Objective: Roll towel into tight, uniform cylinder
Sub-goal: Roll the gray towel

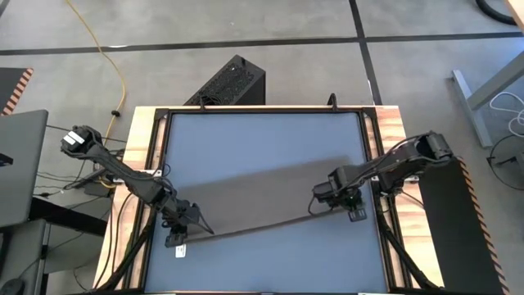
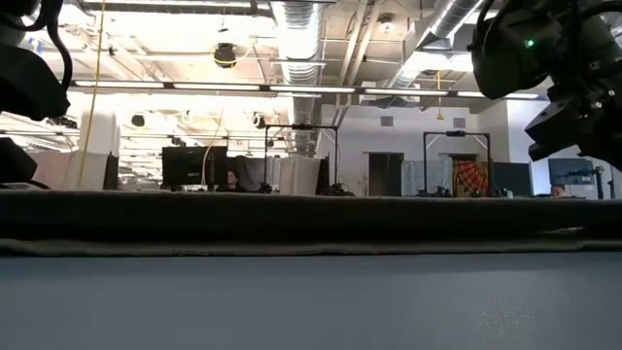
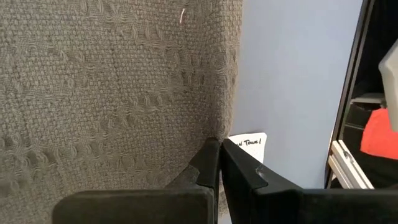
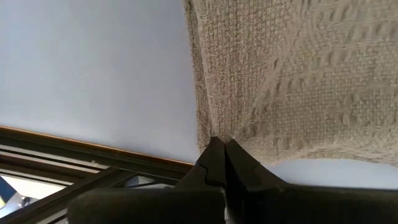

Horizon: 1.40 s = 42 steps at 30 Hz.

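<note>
Over blue table (image 1: 262, 147), towel (image 1: 254, 227) stretches between clenched left claw (image 1: 195, 221) and right claw (image 1: 321, 202).

Premises: an open-plan industrial office or robotics lab. Low view, upper frame: exposed ducts (image 2: 296, 39) and strip lights (image 2: 214, 89) under an unfinished ceiling; mid frame, monitors (image 2: 183, 165) and partitioned desks. High view: grey concrete floor (image 1: 246, 20) with dark seams, a yellow cable (image 1: 110, 57) at upper left, a black computer case (image 1: 229, 82) above the wood-framed table (image 1: 143, 131).
</note>
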Available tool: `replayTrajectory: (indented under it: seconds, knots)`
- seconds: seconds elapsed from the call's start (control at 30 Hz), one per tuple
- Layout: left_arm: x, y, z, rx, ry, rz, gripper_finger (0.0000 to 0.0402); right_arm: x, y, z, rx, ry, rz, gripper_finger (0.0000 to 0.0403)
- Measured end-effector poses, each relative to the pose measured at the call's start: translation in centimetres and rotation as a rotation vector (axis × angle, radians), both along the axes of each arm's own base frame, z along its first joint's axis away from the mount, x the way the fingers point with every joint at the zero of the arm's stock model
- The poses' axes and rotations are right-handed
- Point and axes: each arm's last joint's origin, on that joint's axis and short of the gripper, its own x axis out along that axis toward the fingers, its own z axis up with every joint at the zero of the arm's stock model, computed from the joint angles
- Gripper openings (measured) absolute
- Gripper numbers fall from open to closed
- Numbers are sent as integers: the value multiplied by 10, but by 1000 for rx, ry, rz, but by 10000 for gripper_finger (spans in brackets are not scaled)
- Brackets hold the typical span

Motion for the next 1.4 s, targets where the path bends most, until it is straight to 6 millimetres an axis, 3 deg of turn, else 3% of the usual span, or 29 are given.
replayTrajectory:
  seconds: [0.67, 1.03, 1.4]
  knots:
    - [1, 0, 1, 11, -23, 22, 10, -1, 2, 2, 24, -5, -16, 14]
    - [-1, 2, -1, 31, 4, 27, 52, -2, 1, 3, -12, 19, -95, 78]
    - [0, 4, -1, 91, -31, 11, 58, -6, -1, 11, -21, 92, -73, 127]
